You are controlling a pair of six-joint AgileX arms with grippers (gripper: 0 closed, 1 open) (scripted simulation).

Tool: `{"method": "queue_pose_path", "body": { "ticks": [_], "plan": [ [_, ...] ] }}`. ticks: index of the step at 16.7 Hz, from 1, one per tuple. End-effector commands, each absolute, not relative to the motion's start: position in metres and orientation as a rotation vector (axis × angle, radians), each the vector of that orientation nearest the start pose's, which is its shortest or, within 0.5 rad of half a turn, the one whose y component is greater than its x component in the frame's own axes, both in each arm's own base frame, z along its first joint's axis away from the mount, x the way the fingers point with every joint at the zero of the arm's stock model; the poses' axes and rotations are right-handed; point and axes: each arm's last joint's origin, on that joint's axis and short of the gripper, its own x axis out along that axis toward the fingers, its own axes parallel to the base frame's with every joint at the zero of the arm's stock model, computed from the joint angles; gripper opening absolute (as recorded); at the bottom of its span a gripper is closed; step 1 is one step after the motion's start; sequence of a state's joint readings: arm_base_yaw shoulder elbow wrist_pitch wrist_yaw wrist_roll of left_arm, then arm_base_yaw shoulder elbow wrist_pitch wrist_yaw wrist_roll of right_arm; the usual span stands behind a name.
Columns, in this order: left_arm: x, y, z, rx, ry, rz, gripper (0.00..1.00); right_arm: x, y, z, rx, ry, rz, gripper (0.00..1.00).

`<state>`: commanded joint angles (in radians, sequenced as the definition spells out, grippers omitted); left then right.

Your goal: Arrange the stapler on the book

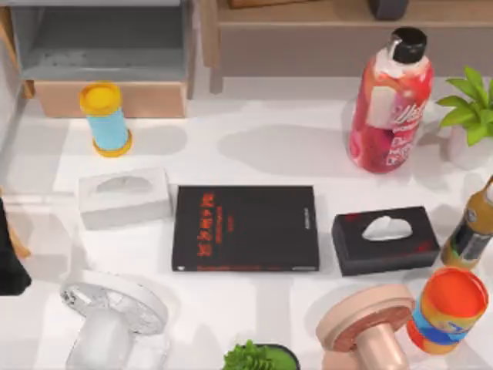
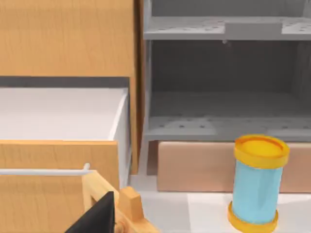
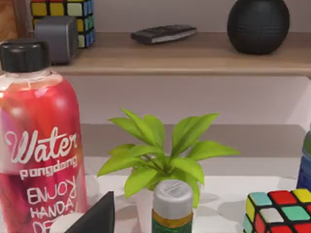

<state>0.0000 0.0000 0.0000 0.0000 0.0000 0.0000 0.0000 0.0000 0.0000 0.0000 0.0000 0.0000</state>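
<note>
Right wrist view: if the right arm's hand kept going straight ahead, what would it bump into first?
Probably the green bottle with the grey cap, right in front. Just behind it stands the leafy plant. The red water bottle is off to one side. Depth is hard to judge.

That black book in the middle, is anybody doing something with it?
Not right now. The book lies flat in the middle of the table with nothing on top of it. A white tissue box sits to its left and a black tissue box to its right. Nothing is touching the book, so putting a stapler on it is not yet done.
</note>
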Motion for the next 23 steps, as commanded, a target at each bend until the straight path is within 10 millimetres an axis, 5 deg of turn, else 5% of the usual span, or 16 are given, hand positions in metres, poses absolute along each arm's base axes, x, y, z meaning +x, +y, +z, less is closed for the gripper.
{"method": "queue_pose_path", "body": {
  "ticks": [5, 12, 18, 23],
  "plan": [
    [0.106, 0.000, 0.170, 0.003, 0.032, 0.008, 1.00, 0.106, -0.001, 0.160, 0.000, 0.000, 0.000, 1.00],
    [0.130, 0.011, 0.246, 0.015, 0.294, 0.056, 1.00, 0.106, -0.001, 0.160, 0.000, 0.000, 0.000, 1.00],
    [0.213, 0.041, 0.319, 0.006, 0.640, 0.105, 1.00, 0.106, -0.001, 0.160, 0.000, 0.000, 0.000, 1.00],
    [0.315, 0.089, 0.334, -0.016, 0.942, 0.121, 1.00, 0.106, -0.001, 0.160, 0.000, 0.000, 0.000, 1.00]
  ]
}}
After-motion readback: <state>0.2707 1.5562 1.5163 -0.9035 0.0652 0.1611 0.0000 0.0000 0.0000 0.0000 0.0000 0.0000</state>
